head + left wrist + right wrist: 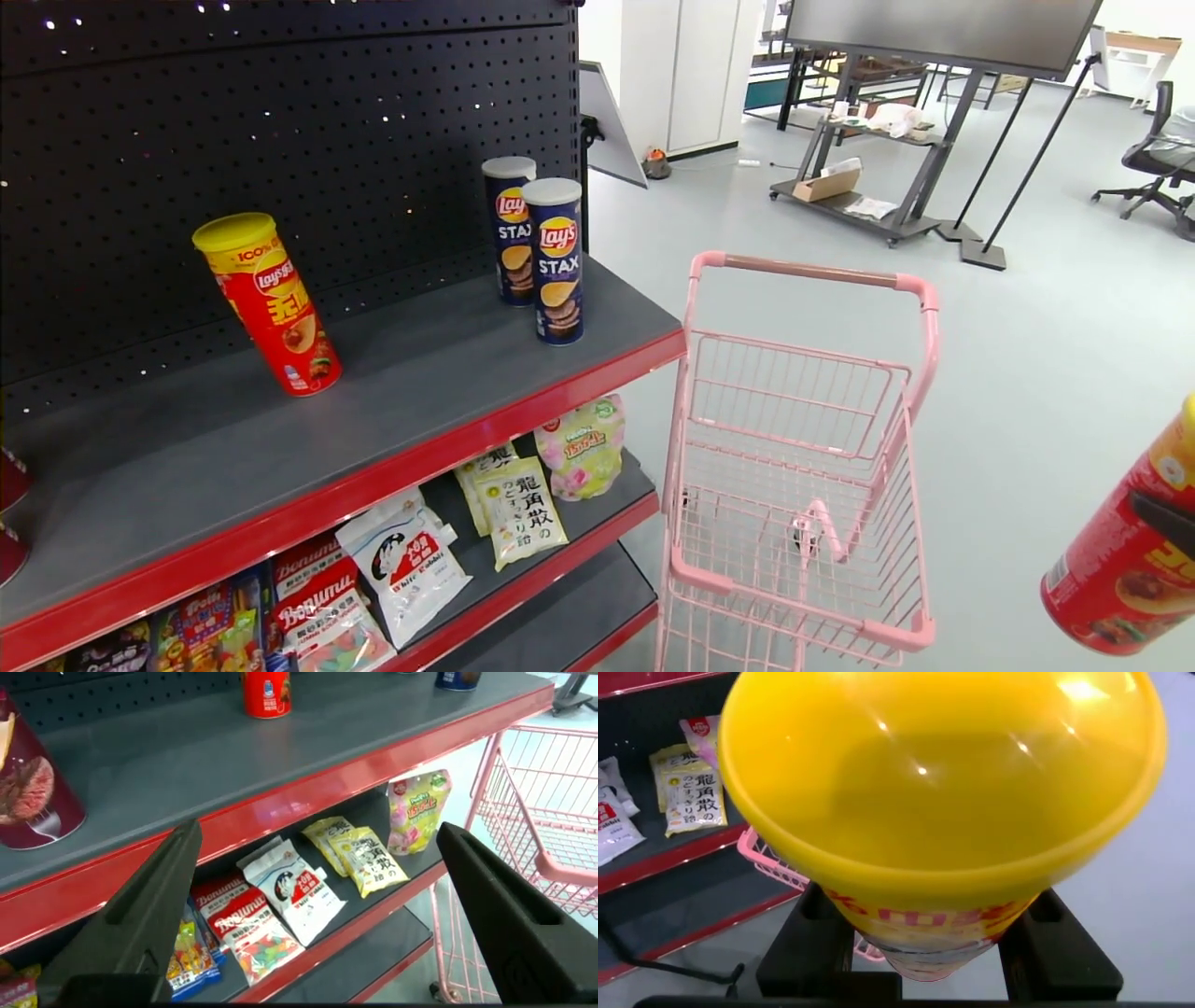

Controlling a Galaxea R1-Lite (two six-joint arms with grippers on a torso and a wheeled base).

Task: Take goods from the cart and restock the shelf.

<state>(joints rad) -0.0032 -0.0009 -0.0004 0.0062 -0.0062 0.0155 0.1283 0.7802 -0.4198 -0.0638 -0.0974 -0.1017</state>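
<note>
Cart right of shelf
</note>
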